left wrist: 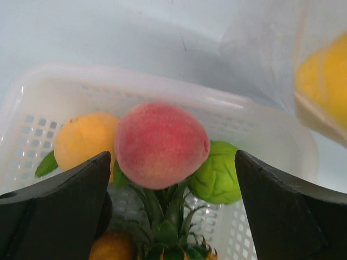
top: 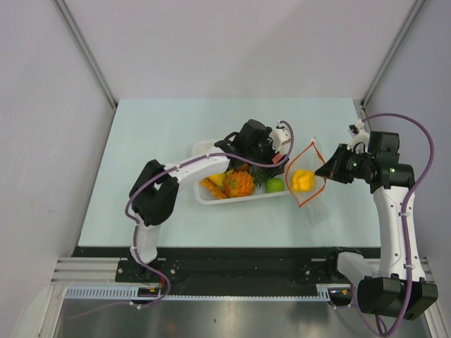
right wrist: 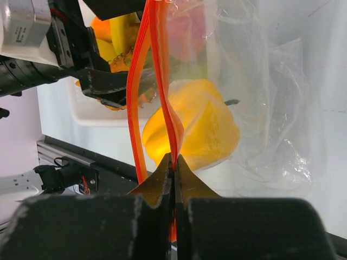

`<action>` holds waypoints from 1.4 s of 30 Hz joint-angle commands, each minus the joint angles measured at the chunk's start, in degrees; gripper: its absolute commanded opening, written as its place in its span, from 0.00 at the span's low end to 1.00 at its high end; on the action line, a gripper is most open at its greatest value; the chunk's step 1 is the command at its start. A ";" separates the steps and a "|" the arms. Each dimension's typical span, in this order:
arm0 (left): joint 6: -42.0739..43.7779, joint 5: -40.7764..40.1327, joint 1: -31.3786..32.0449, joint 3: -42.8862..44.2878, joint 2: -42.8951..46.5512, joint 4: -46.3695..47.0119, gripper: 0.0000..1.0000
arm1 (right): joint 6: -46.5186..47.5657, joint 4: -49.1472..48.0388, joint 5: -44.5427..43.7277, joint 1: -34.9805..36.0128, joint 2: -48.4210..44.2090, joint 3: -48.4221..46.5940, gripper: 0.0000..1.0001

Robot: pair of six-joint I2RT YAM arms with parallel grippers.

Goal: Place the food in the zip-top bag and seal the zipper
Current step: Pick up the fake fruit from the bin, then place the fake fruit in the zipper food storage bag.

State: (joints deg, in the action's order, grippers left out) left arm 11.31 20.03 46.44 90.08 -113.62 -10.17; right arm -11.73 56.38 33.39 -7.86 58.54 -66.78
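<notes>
The zip-top bag [top: 310,184] lies right of the basket, its mouth held open towards it, with a yellow fruit [top: 303,179] inside. My right gripper [top: 328,169] is shut on one lip of the red-orange zipper [right wrist: 162,81]; the other lip [right wrist: 134,108] hangs loose to the left. My left gripper [left wrist: 173,157] is open over the basket, its fingers [left wrist: 54,211] wide on either side of a red peach [left wrist: 160,143] that rests on the pineapple's crown [left wrist: 168,216]. A green fruit [left wrist: 217,173] and an orange-yellow fruit [left wrist: 87,138] lie beside it.
The white perforated basket [top: 203,149] sits mid-table and holds the pineapple [top: 238,184], a yellow fruit [top: 215,179] and the green fruit [top: 275,184]. The left arm reaches across the basket. Grey walls enclose the table.
</notes>
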 commanded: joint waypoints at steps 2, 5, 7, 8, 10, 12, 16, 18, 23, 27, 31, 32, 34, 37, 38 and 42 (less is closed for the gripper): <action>3.54 -4.03 1.99 4.22 -2.83 4.81 0.97 | 0.48 0.75 2.38 -0.67 -0.10 -2.30 0.00; 4.15 -5.00 1.99 7.64 -5.20 1.48 0.94 | 0.48 1.01 2.65 -0.75 -0.10 -2.04 0.00; 4.68 -5.26 1.99 8.53 -5.38 -0.28 0.92 | 0.22 0.92 2.91 -0.76 0.08 -1.77 0.00; 5.38 -5.53 1.99 8.36 -5.38 -0.37 0.92 | 0.04 0.84 3.09 -0.84 0.17 -1.68 0.00; 5.91 -5.70 1.99 8.09 -5.20 -0.98 0.91 | -0.14 0.92 3.44 -0.84 0.34 -1.25 0.00; 6.62 -5.44 1.99 8.35 -5.20 -2.39 0.93 | -0.40 0.84 3.61 -0.93 0.34 -0.89 0.00; 8.11 -4.13 1.99 8.35 -4.24 -4.85 0.85 | -0.49 0.75 4.05 -1.02 0.17 -0.28 0.00; 8.55 -3.08 1.99 8.35 -3.54 -6.08 0.68 | -0.32 0.66 3.97 -1.02 0.17 -0.28 0.00; 8.30 0.44 0.77 8.97 1.47 -6.88 0.44 | -0.49 0.57 4.84 -1.11 0.17 -0.10 0.00; 5.31 4.04 -1.17 9.59 6.47 -6.26 0.43 | -0.58 0.05 8.61 -1.11 -0.10 0.07 0.00; 1.27 9.39 -1.35 8.71 11.31 -5.21 0.42 | -1.72 -0.66 10.73 -1.20 -0.36 2.09 0.00; -1.18 10.19 -1.26 8.18 13.15 -3.73 0.42 | -1.37 -0.66 11.00 -1.20 -0.36 2.79 0.00; -4.09 11.34 -0.73 6.86 14.48 -2.14 0.42 | -1.02 -0.57 10.82 -1.20 -0.45 4.81 0.00; -8.31 12.66 0.93 5.28 16.24 0.68 0.41 | -0.49 -0.83 10.56 -1.28 -0.45 6.48 0.00; -8.76 13.19 1.63 4.76 16.50 1.90 0.41 | -0.49 -1.01 10.56 -1.37 -0.45 6.58 0.00; -9.99 14.51 5.50 1.95 16.24 3.58 0.41 | -0.40 -1.27 11.52 -1.55 -0.01 6.32 0.00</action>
State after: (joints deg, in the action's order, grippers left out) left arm 5.50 30.52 48.31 95.33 -97.65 -9.91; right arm -12.19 56.55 42.30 -8.93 58.83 -59.68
